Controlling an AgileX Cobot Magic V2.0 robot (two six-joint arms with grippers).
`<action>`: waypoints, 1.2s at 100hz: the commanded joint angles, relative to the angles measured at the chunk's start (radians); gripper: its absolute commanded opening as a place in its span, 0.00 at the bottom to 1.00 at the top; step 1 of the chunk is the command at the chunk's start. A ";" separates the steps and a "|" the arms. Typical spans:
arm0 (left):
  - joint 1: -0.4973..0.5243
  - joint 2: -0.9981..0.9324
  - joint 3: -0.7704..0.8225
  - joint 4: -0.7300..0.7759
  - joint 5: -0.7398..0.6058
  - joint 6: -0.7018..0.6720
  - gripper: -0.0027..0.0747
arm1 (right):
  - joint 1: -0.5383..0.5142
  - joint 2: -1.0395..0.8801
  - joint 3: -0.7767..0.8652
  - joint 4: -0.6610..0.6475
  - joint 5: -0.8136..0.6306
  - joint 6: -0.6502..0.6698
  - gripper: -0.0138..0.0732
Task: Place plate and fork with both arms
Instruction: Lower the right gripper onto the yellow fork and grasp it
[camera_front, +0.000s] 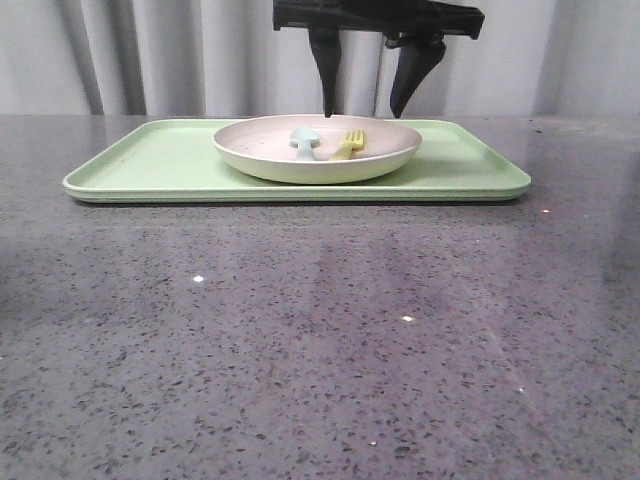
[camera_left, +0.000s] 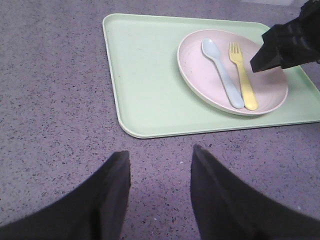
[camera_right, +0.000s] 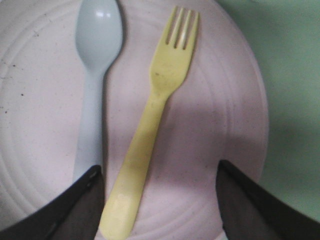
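Note:
The cream plate (camera_front: 300, 162) rests on the light-green tray (camera_front: 150, 160) at the far side of the table. In it the yellow fork (camera_front: 350, 144) lies with its tines toward the back. My right gripper (camera_front: 362, 110) hangs open just above the plate. In the right wrist view the fork (camera_right: 160, 95) has its handle between the open gripper's (camera_right: 160, 166) fingers, close to one of them and untouched. My left gripper (camera_left: 160, 151) is open over bare table, short of the tray (camera_left: 145, 75), and holds nothing. It does not show in the front view.
A pale blue spoon (camera_left: 222, 70) lies in the plate (camera_left: 197, 75) beside the fork (camera_left: 242, 75). The right gripper's fingers (camera_left: 272, 50) reach over the plate's edge. Speckled grey tabletop (camera_front: 320, 330) stretches in front of the tray. Grey curtains hang behind.

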 joint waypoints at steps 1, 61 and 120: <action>-0.003 -0.006 -0.027 -0.001 -0.063 -0.011 0.41 | -0.004 -0.054 -0.035 -0.011 -0.054 0.021 0.72; -0.003 -0.006 -0.027 -0.001 -0.063 -0.011 0.41 | -0.012 -0.003 -0.035 0.019 -0.063 0.032 0.72; -0.003 -0.006 -0.027 -0.001 -0.063 -0.011 0.41 | -0.012 0.024 -0.035 0.019 -0.060 0.032 0.57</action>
